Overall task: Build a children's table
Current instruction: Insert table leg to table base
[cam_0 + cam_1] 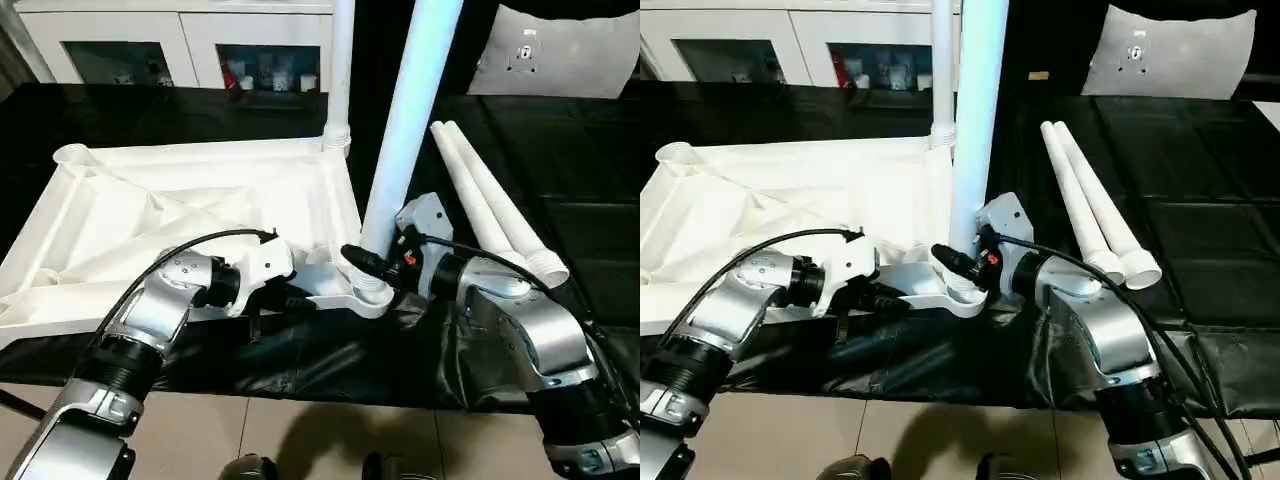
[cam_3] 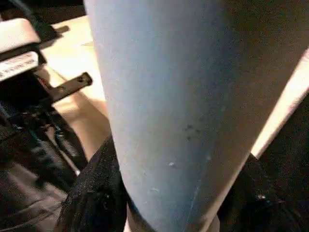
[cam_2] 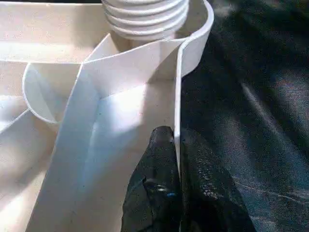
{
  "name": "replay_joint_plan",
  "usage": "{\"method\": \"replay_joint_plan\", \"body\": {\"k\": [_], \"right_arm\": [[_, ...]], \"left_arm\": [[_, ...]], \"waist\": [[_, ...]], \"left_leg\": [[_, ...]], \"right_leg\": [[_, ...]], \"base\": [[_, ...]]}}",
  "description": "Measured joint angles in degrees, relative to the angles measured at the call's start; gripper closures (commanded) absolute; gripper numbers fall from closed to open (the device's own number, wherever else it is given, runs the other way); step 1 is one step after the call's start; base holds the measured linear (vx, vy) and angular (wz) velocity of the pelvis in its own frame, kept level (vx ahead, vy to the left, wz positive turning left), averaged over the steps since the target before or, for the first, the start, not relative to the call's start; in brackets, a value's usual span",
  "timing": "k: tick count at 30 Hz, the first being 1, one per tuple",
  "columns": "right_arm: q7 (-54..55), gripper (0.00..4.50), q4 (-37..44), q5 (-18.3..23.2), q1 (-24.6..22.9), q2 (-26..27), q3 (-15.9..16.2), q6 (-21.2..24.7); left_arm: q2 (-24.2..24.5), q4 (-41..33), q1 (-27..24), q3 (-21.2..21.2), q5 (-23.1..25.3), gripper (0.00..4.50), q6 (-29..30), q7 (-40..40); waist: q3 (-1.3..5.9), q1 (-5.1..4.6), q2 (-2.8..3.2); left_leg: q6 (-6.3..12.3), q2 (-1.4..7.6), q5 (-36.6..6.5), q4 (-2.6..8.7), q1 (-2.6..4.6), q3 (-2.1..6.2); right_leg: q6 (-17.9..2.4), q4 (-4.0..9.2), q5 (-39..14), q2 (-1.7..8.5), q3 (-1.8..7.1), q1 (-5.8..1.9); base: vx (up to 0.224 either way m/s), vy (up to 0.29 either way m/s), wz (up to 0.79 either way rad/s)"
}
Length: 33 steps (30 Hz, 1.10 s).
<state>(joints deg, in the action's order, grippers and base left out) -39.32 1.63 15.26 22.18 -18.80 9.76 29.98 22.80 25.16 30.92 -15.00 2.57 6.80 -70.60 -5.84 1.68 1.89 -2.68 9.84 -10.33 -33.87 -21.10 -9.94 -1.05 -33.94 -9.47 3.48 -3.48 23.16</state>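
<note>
Table top [image 1: 200, 215] upside down on black-covered desk [image 1: 560, 170], ribbed underside up; landmark: near corner socket [image 1: 368, 296]

Second leg [image 1: 410, 110] upright in that socket, threaded end at the mouth, slight lean. First leg [image 1: 342, 70] upright in the corner socket behind it. Two spare legs [image 1: 490, 205] flat on desk beyond the socket's outer side, touching each other

Left tool [image 3: 176, 159] pinched nearly shut on thin rim wall of top, just beside the socket. Right tool [image 1: 372, 258] at medium width, clasped round second leg just above the socket

Judgement: hollow plastic, light, fairly stiff, smooth and likely slippery; long leg levers easily, so grip low near threads. Thin rim may flex, so brace close to the socket
</note>
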Motion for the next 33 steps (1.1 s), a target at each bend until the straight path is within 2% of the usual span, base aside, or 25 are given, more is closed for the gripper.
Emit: {"method": "replay_joint_plan", "body": {"k": [17,33], "right_arm": [[-3.20,2.59,1.73,1.24,0.14,-2.81,-0.04,3.18],[-4.91,2.59,1.73,1.45,0.28,-4.15,0.05,4.31]], "left_arm": [[0.37,-0.27,-0.06,-0.03,0.00,4.50,0.24,0.07],[0.78,-1.59,-0.68,-0.13,0.00,4.50,0.28,0.05]], "waist": [[-0.01,-0.03,-0.05],[-0.02,0.12,-0.09]], "left_leg": [[0.00,0.00,0.00,0.09,0.00,-0.01],[0.00,-0.01,0.00,0.28,-0.04,-0.02]], "right_leg": [[0.04,0.13,-0.03,0.00,0.00,0.01],[0.10,0.21,-0.06,-0.01,0.00,0.07]], "base": [[0.000,0.000,0.00],[0.000,0.000,0.00]]}}
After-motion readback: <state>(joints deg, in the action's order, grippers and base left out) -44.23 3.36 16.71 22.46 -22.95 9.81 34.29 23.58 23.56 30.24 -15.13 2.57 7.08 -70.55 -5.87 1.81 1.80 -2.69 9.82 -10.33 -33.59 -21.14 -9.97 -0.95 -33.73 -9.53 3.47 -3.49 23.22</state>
